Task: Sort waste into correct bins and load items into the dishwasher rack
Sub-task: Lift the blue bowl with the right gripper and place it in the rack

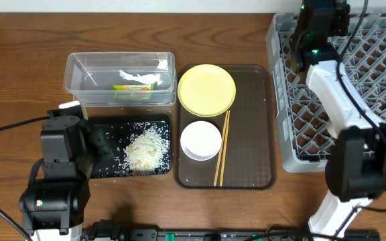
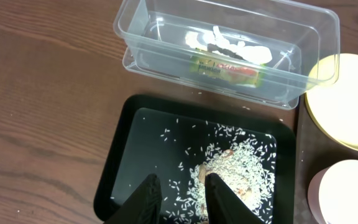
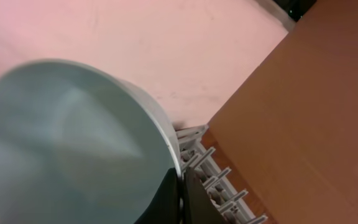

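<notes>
On the right gripper (image 3: 180,194) the jaws pinch the light blue bowl (image 3: 73,143) by its rim, the bowl lying at 9 o'clock of them, above the dishwasher rack (image 1: 380,67) at its 11 o'clock corner. The left gripper (image 2: 179,198), jaws spread and empty, hovers over the rice (image 2: 241,165) in the black tub (image 2: 120,162)

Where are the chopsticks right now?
In the overhead view, the chopsticks lie on the brown tray, just right of the white bowl, their far tips near the yellow plate.
</notes>
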`<state>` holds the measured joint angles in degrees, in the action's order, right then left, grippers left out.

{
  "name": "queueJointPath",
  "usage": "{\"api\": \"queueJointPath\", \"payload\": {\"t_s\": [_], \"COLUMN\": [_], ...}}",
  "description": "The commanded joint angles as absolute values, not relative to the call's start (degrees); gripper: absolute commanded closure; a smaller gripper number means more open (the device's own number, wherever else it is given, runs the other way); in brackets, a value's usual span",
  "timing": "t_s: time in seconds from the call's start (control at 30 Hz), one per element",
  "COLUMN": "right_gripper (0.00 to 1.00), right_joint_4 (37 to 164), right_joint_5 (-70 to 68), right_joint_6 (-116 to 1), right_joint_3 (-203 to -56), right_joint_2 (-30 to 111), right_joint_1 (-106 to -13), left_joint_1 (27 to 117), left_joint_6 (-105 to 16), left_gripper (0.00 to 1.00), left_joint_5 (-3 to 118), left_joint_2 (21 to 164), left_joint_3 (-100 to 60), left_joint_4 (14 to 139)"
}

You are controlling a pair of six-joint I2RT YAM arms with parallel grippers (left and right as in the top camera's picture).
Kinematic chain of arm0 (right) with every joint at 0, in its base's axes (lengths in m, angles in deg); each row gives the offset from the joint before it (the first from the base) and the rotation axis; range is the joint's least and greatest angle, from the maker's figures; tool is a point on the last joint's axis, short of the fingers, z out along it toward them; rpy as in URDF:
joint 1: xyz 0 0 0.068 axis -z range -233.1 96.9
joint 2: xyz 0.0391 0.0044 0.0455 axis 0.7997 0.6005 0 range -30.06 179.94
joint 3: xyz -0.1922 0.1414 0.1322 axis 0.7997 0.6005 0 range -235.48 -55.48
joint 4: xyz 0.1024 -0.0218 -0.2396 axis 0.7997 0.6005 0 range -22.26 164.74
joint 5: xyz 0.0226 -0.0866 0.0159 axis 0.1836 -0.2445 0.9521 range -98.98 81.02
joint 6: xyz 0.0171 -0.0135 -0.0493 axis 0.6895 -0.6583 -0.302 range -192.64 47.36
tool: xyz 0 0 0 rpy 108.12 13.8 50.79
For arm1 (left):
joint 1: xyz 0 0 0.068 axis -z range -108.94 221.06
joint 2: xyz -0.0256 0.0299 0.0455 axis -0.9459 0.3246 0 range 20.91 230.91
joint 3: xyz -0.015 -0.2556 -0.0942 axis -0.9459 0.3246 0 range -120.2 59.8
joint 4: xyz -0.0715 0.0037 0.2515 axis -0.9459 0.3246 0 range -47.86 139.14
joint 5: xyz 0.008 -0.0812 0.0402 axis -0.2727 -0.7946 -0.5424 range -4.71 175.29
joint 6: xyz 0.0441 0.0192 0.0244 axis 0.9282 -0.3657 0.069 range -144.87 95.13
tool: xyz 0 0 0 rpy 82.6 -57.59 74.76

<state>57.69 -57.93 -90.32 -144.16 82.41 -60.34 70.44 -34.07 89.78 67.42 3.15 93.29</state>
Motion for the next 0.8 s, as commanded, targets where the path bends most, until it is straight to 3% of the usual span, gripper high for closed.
{"api": "queueJointPath", "payload": {"t_s": [0.0, 0.37, 0.77], "right_gripper": [0.99, 0.99, 0.99], "right_joint_4": [55.3, 56.6, 69.1], "right_joint_5": [-59.1, -59.4, -59.3], "right_joint_6": [-92.1, -92.0, -86.0], "right_joint_3": [-144.4, -144.4, -144.4], "right_joint_2": [85.3, 91.1, 91.2], "right_joint_1": [-60.0, -60.3, -62.5], "left_joint_1": [70.6, 70.6, 70.6], "left_joint_6": [-34.6, -34.6, -34.6], "left_gripper": [0.72, 0.72, 0.72], "left_joint_5": [90.2, 90.3, 90.3], "left_joint_2": [67.4, 68.6, 70.2], "left_joint_3": [3.4, 3.4, 3.4], "left_joint_4": [93.7, 95.0, 95.0]}}
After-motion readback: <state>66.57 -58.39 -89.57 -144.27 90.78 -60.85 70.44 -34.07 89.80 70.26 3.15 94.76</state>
